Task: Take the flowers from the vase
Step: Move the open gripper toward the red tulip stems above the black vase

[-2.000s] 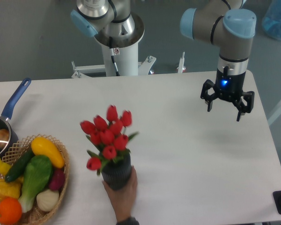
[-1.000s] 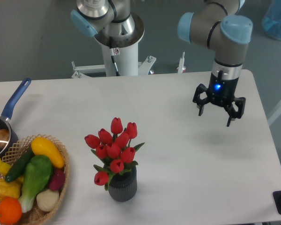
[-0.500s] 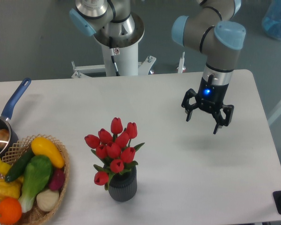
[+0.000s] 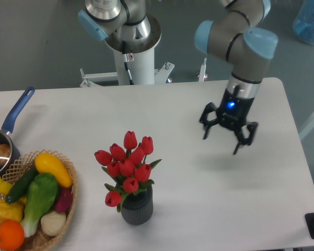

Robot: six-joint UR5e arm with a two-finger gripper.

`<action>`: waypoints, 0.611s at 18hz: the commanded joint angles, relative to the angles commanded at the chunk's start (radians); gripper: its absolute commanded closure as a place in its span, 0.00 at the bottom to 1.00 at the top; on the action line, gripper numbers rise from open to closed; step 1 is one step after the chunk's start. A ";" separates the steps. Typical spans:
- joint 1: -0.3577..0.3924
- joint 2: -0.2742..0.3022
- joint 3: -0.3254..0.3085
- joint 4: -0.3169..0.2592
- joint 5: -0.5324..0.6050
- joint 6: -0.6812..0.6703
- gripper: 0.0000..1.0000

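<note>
Camera view: flowers [image 4: 126, 166] are standing in the vase [image 4: 136, 208], lower centre; likely light and pliable, best gripped at the bunched stems. Pincer [image 4: 220, 144] is hanging spread apart, centre right.

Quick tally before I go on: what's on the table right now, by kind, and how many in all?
Flowers, one bunch in the vase: 1
Vase: 1
Wicker basket of vegetables: 1
Saucepan with blue handle: 1
Total: 4
The hand is open above the table, right of the flowers, holding nothing.
</note>
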 joint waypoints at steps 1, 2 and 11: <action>-0.029 -0.002 0.003 -0.002 0.009 -0.006 0.00; -0.045 0.002 -0.006 -0.002 0.006 -0.006 0.00; -0.023 0.003 -0.073 -0.005 -0.165 0.008 0.00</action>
